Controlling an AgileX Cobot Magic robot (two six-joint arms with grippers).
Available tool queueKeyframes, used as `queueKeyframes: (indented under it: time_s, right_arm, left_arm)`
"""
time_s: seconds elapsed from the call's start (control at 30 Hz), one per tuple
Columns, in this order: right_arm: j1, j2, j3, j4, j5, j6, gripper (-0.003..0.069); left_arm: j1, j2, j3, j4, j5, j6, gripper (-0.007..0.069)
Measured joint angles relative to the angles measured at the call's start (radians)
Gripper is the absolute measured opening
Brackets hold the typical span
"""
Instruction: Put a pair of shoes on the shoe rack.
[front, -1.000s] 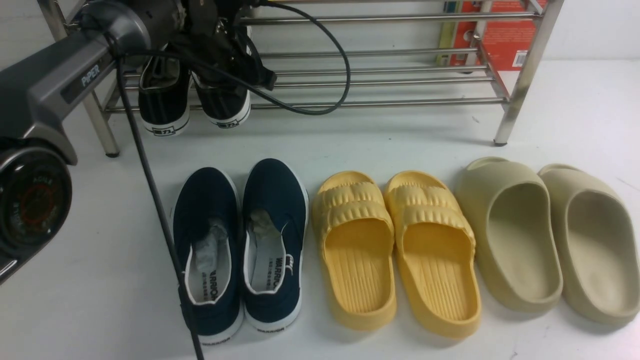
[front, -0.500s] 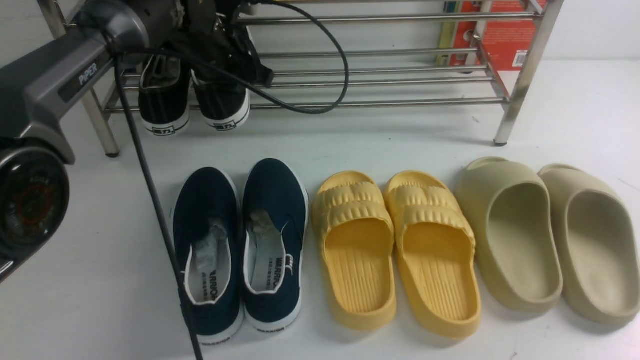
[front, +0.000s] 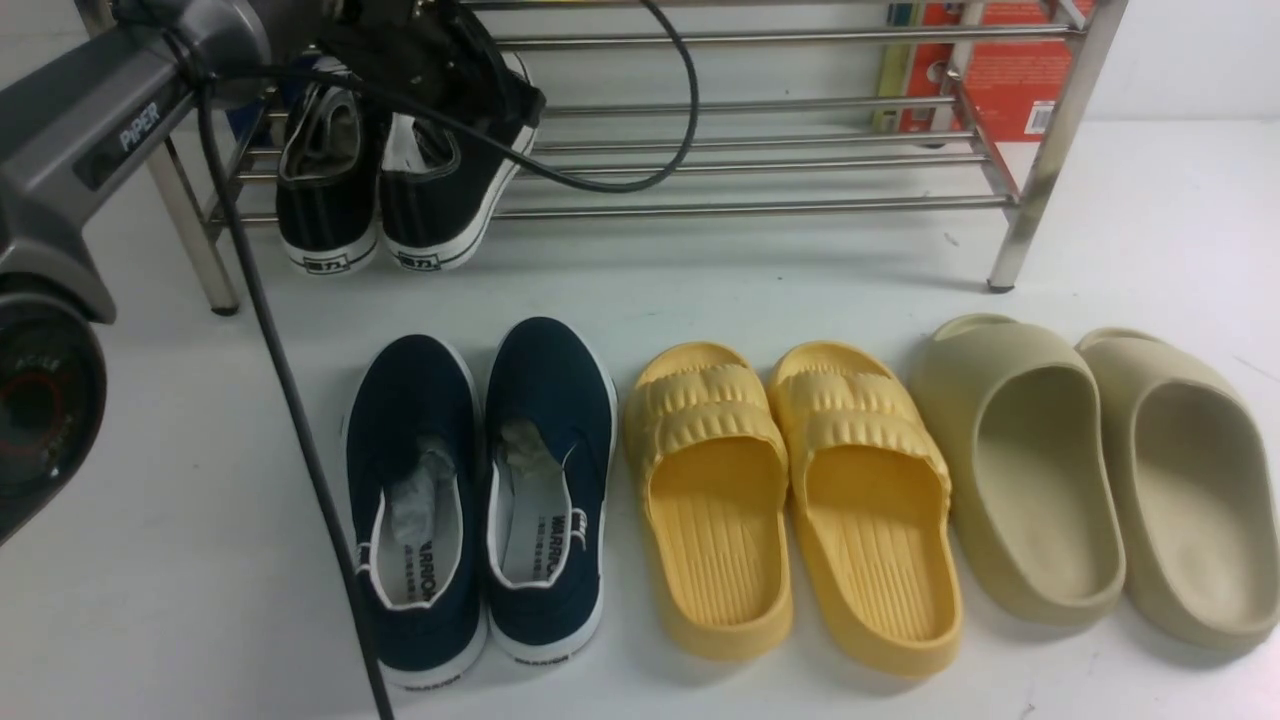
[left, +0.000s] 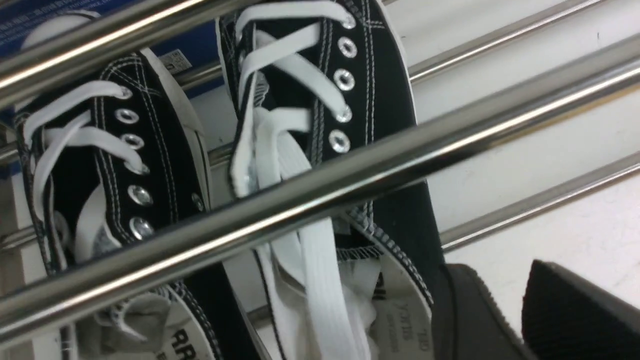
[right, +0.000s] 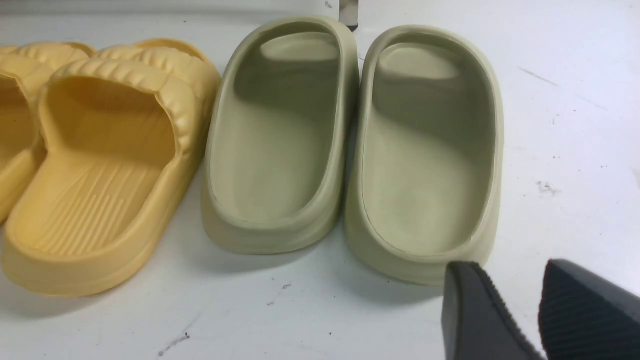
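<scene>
The pair of shoes, two black canvas sneakers with white laces, lies on the low tier of the shoe rack (front: 800, 160) at its left end, heels towards me. The left shoe (front: 325, 210) and the right shoe (front: 440, 215) sit side by side, touching. In the left wrist view both shoes (left: 150, 165) (left: 380, 100) show behind a steel tube (left: 350, 175). My left gripper (left: 497, 270) is open above the right shoe, with nothing between its fingers. My right gripper (right: 507, 265) is open and empty, near the olive slides.
On the white floor in front of the rack stand navy slip-ons (front: 480, 490), yellow slides (front: 790, 500) and olive slides (front: 1100, 470) in a row. A red box (front: 1000, 70) sits behind the rack's right end. My left arm's black cable (front: 290, 400) hangs down past the slip-ons.
My left gripper has opened and let go of the right sneaker, which now rests on the rack against the left one. The left arm has drawn up.
</scene>
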Motion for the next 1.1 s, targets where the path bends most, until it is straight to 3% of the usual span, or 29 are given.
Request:
queueKeyframes:
  time_s: [0.3,0.37,0.43,0.6,0.77,1.1]
  right_arm:
    - [0.0,0.0,0.0,0.0,0.0,0.0,0.0239]
    - [0.0,0.0,0.0,0.0,0.0,0.0,0.0239]
    - [0.0,0.0,0.0,0.0,0.0,0.0,0.0239]
    - [0.0,0.0,0.0,0.0,0.0,0.0,0.0239]
    - [0.0,0.0,0.0,0.0,0.0,0.0,0.0239]
    - [0.0,0.0,0.0,0.0,0.0,0.0,0.0239]
  left_arm:
    - [-0.001,-0.134,0.0,-0.129,0.189,-0.041,0.0167]
    - [-0.002,-0.179,0.0,-0.14,0.251,-0.081,0.0111]
    - [-0.002,-0.248,0.018,-0.134,0.32,-0.132,-0.0006]
    - [-0.002,-0.407,0.161,-0.128,0.35,-0.189,-0.0013]
    - [-0.002,-0.7,0.481,-0.135,0.228,-0.239,-0.0013]
    - [-0.001,-1.451,1.292,-0.197,-0.188,-0.279,-0.0013]
